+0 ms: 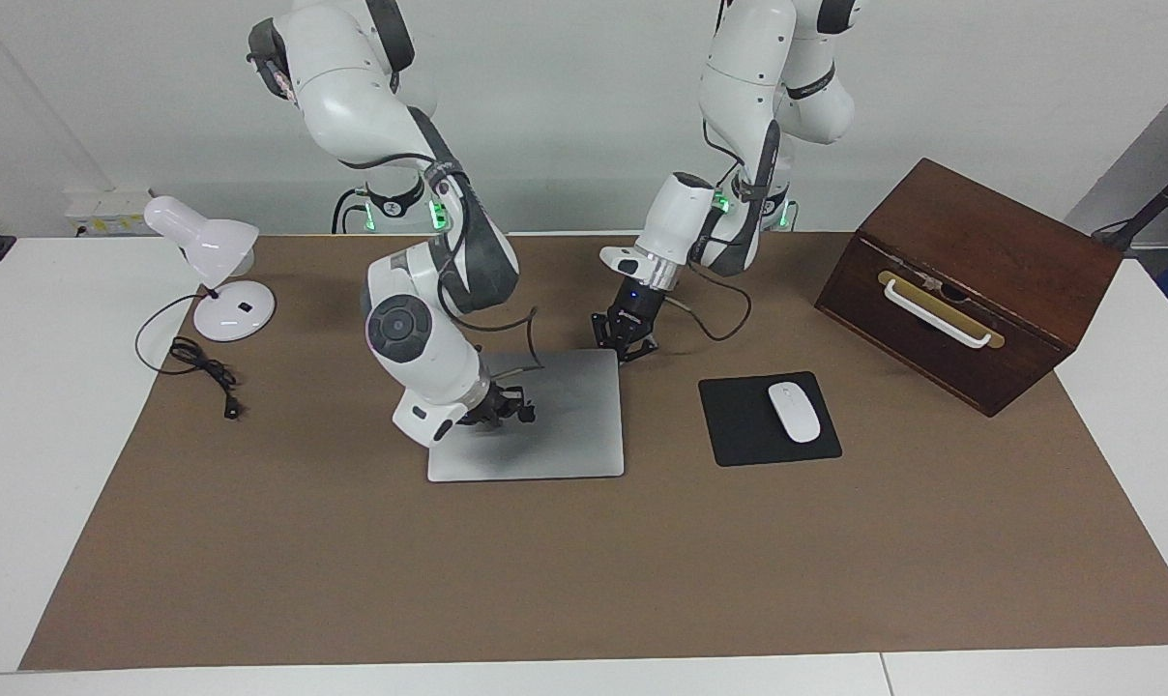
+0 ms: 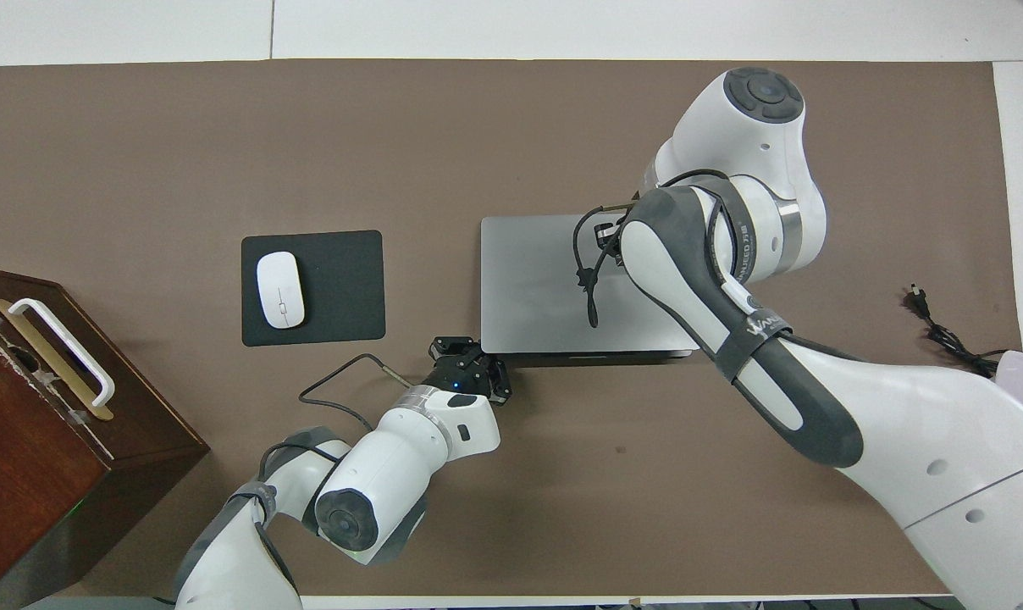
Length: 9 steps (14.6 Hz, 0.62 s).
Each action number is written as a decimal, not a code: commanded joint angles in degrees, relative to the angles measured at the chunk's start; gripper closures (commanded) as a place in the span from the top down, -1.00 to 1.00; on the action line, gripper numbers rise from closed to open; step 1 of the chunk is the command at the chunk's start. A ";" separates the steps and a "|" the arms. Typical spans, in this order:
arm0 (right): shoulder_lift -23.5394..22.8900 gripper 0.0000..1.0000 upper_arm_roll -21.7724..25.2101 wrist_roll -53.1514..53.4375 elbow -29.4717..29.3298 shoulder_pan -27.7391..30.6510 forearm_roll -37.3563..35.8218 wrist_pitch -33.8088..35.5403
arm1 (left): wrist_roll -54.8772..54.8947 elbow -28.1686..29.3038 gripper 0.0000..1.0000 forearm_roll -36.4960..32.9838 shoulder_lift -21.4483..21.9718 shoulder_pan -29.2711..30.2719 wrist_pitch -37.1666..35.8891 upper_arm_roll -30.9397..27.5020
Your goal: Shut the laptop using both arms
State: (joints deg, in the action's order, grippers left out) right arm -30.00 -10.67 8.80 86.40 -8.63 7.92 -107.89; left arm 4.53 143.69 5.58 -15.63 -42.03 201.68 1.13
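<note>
The silver-grey laptop (image 1: 574, 430) lies shut and flat on the brown mat, its lid down; it also shows in the overhead view (image 2: 528, 288). My right gripper (image 1: 511, 406) hangs just over the lid, toward the right arm's end of it, with a shadow under it; in the overhead view the right gripper (image 2: 603, 233) is partly hidden by the arm. My left gripper (image 1: 626, 345) is low at the laptop's corner nearest the robots, toward the left arm's end; in the overhead view the left gripper (image 2: 471, 366) sits just off that corner.
A black mouse pad (image 1: 739, 425) with a white mouse (image 1: 795, 412) lies beside the laptop toward the left arm's end. A brown wooden box (image 1: 971, 280) with a white handle stands past it. A white desk lamp (image 1: 212, 261) and its cord (image 1: 202, 372) are at the right arm's end.
</note>
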 commanded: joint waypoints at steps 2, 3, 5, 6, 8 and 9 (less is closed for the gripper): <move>4.41 -1.00 0.03 1.04 -0.62 1.42 0.08 6.10 | 0.66 3.44 -1.00 -0.13 -0.98 -0.77 -1.02 -1.04; 5.90 -1.00 0.12 1.04 -0.62 1.86 -0.01 7.68 | 0.66 3.44 -1.00 -0.13 -0.98 -0.60 -0.93 -1.04; 8.54 -1.00 0.12 1.04 -0.80 2.91 -0.97 10.67 | 0.48 3.44 -1.00 -0.13 -0.37 -0.51 -1.02 -0.95; 9.68 -1.00 0.21 1.04 -0.80 3.18 -1.50 11.91 | 0.13 3.44 -1.00 -0.13 -0.11 -0.42 -1.02 -0.95; 12.32 -1.00 0.12 0.95 -0.80 3.26 -4.57 14.10 | -0.48 3.53 -1.00 -0.13 0.42 -0.42 -1.02 -0.95; 13.81 -1.00 0.21 0.69 -0.80 3.53 -5.28 15.59 | -0.66 3.62 -1.00 -0.13 0.86 -0.33 -1.02 -0.95</move>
State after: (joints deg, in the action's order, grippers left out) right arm -19.02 -10.13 8.80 84.96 -5.60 4.73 -94.54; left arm 4.35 143.73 5.58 -15.58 -42.03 201.69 1.10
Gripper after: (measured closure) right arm 0.991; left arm 0.991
